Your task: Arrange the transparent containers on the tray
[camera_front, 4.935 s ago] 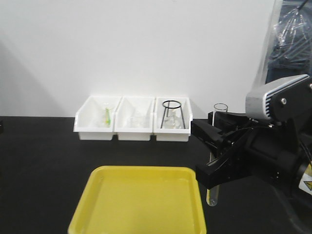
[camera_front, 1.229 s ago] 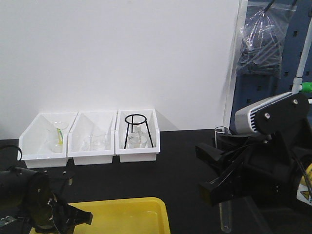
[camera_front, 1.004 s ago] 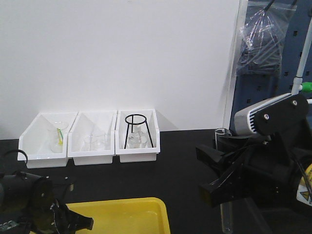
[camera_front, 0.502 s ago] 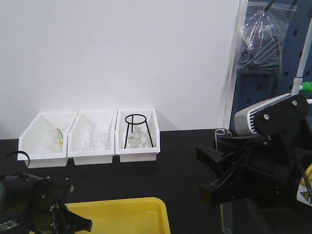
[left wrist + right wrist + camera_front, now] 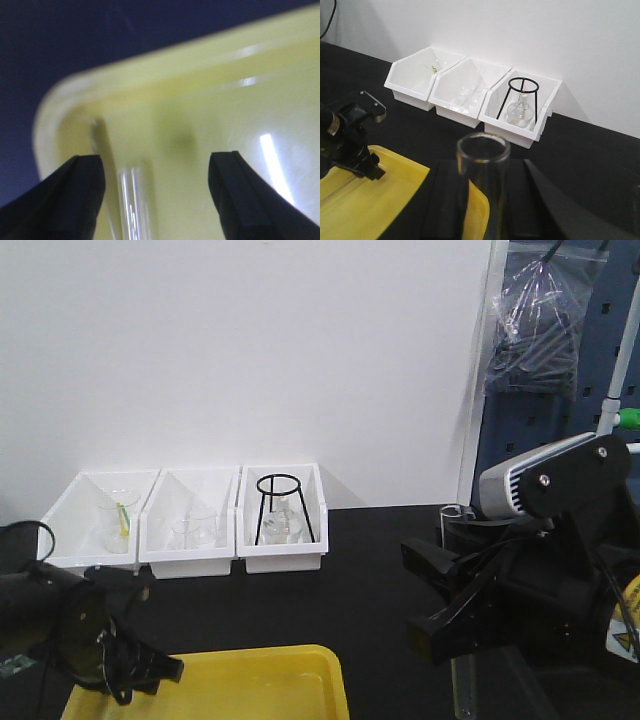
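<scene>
The yellow tray (image 5: 270, 680) lies on the black table at the bottom left. My left gripper (image 5: 135, 672) hangs low over its left part. In the left wrist view that gripper (image 5: 156, 172) is open, and a clear test tube (image 5: 136, 205) lies flat on the tray floor (image 5: 225, 115) between the fingers (image 5: 80, 192), nearer the left one and touching neither. My right gripper (image 5: 445, 590) is shut on a second test tube (image 5: 461, 680) held upright, right of the tray. Its round rim (image 5: 483, 147) stands up between the jaws of the right gripper (image 5: 485, 172), with the tray (image 5: 350, 200) to its left.
Three white bins (image 5: 185, 530) stand in a row against the back wall, holding beakers (image 5: 118, 523) and a flask under a black ring stand (image 5: 281, 508). A blue pegboard with a hanging plastic bag (image 5: 545, 330) fills the right. The left arm (image 5: 345, 130) shows beside the tray.
Since the oldest frame the front view has swung right and the left arm has come over the tray. In the last half second the left gripper rose slightly. The right arm and tube stayed still.
</scene>
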You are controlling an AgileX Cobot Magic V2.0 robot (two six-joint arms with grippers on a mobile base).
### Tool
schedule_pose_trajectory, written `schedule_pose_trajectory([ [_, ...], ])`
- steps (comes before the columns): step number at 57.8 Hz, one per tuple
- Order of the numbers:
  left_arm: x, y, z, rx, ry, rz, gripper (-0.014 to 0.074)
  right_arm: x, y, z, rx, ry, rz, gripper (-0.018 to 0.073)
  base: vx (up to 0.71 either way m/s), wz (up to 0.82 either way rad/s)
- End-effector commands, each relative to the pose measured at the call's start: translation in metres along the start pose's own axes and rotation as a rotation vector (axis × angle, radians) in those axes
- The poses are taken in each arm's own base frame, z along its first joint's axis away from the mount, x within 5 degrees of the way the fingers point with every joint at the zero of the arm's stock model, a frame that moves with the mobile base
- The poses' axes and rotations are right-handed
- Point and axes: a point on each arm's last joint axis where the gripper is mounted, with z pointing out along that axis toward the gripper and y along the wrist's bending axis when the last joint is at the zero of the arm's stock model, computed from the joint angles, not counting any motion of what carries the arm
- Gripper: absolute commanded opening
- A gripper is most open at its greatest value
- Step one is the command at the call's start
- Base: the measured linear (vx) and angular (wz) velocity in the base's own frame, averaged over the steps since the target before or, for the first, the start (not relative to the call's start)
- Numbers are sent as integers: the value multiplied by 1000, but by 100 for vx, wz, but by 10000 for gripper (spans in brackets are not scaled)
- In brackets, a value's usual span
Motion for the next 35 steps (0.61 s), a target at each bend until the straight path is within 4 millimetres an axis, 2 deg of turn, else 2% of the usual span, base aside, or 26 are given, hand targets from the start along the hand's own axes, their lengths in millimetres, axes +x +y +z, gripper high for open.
schedule_pose_trajectory([
  [1,-33,0,-61,27,-229,6,564,-19,1,-3,-14,-112,14,-11,0,0],
  [5,-44,1,-88,37,-313,5,556,-16,1,1,-18,-96,36,-11,0,0],
  [12,-59,5,-151,58,-487,-12,521,-9,2,12,-26,-61,91,-11,0,0],
  [18,-59,11,-204,69,-618,-8,460,-2,4,25,-33,-19,155,-11,0,0],
  [21,-55,13,-224,67,-666,18,418,3,5,33,-36,8,188,-11,0,0],
  [27,-42,19,-266,66,-773,40,246,5,6,52,-38,71,253,-11,0,0],
  [35,-26,25,-304,71,-861,34,-10,-6,9,78,-48,195,315,-11,0,0],
])
